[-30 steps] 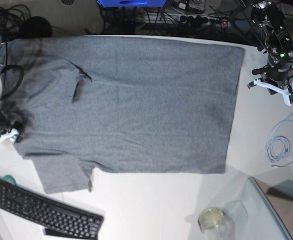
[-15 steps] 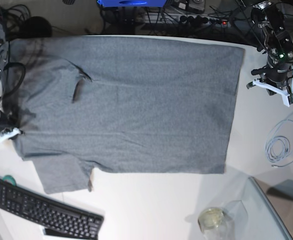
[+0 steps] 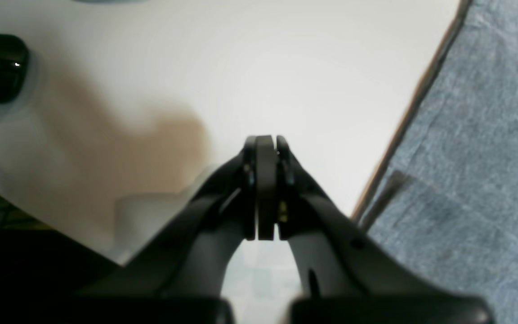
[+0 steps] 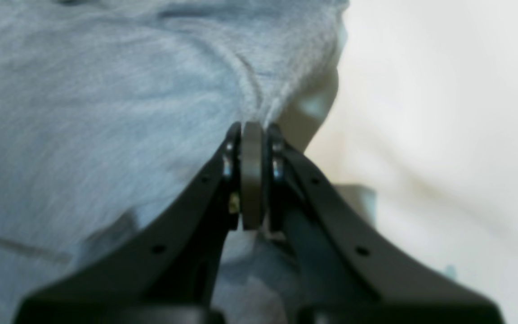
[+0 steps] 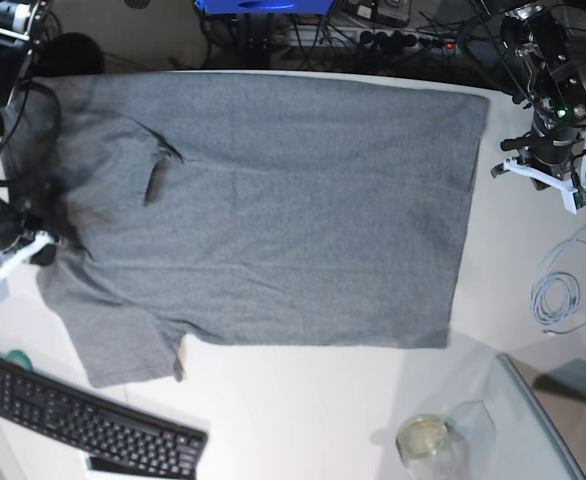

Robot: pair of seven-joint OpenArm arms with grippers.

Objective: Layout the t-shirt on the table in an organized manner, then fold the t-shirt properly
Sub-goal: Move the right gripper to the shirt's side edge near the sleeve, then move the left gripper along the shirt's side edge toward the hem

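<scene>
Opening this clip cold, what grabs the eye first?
The grey t-shirt spread across most of the white table, hem toward the base view's right. At its left edge the right gripper pinches a fold of the fabric, while the left gripper hangs shut over bare table by the hem. A black keyboard sits bottom left.

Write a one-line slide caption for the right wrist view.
Right gripper shut on the grey t-shirt at its edge, white table beside.
</scene>
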